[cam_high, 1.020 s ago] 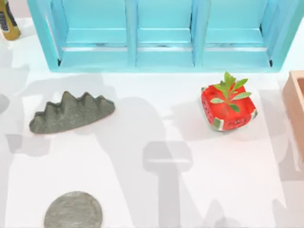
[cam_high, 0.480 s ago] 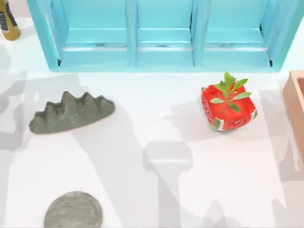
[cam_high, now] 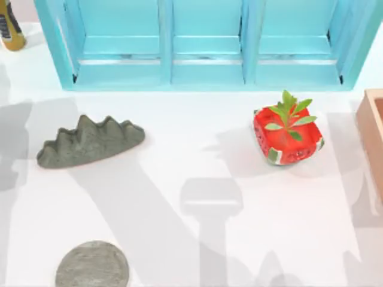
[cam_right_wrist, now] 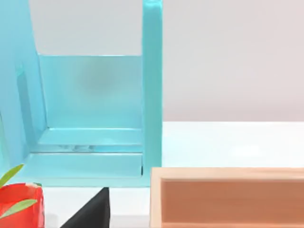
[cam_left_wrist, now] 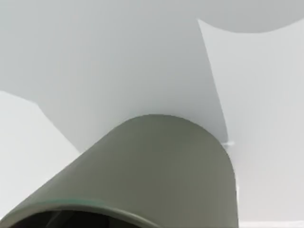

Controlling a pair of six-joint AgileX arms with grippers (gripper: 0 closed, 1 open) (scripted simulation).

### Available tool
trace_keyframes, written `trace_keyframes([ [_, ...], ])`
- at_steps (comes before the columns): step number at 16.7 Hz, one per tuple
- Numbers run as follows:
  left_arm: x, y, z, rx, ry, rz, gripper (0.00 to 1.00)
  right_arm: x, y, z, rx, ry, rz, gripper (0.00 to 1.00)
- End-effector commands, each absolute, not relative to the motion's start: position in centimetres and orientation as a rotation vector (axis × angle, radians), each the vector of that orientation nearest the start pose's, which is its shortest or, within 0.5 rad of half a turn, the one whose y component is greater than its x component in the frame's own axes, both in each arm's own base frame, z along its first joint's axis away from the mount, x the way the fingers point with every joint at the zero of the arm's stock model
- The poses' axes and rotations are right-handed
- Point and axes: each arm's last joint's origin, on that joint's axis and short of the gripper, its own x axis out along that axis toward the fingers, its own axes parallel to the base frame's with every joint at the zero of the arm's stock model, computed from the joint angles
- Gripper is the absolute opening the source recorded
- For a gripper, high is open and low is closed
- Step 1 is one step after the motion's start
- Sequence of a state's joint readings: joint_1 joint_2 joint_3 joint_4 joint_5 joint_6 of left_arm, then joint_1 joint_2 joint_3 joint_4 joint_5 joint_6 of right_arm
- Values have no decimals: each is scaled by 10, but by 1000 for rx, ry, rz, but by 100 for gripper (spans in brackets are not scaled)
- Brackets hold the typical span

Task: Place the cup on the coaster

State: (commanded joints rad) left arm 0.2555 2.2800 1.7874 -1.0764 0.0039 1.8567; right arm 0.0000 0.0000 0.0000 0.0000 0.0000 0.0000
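R claw (cam_right_wrist: 91, 212), black, partly in frame

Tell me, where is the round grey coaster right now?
In the top view the coaster lies flat at the table's near edge on the left side, below the grey mountain shape and far from the red pot on the right.

text: none legible | bottle (cam_high: 10, 27) label: unreadable
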Motion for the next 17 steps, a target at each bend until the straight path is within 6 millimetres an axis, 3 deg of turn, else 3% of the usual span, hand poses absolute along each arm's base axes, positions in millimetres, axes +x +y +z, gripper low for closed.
trace_keyframes([
  [2,427,116,138,1225,1199,-1222,100,106,-1,160,0,0,0,100],
  [15,427,116,138,1225,1199,-1222,2,106,-1,160,0,0,0,100],
  [17,427,116,138,1225,1199,-1222,0,106,-1,160,0,0,0,100],
])
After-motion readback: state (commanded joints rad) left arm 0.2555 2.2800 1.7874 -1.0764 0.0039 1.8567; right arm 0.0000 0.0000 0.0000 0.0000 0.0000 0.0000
